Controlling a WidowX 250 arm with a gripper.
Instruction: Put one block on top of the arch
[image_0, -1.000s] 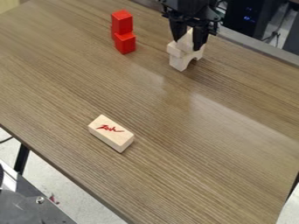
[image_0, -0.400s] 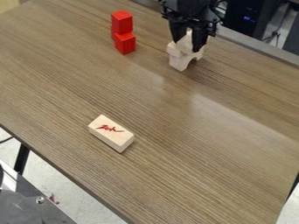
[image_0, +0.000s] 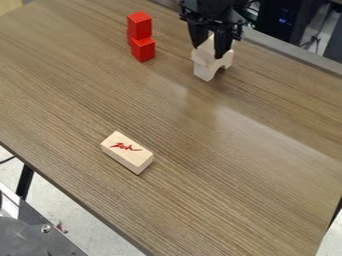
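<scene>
Evidently, pincer (image_0: 208, 52) clamped on pale block (image_0: 208, 44), seemingly to steady its seating | arch (image_0: 202, 71) directly beneath, upright, legs down for support | red blocks (image_0: 143, 49), printed block (image_0: 127, 152) well apart on bench (image_0: 214, 175) (handy elbow room)

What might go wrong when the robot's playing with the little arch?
The gripper is right at the pale block on top, so a small bump might knock it off. The arch stands on legs with a gap between them, so a sideways push could tip it. If the arm swung wide, it might topple the stacked red blocks nearby.
</scene>
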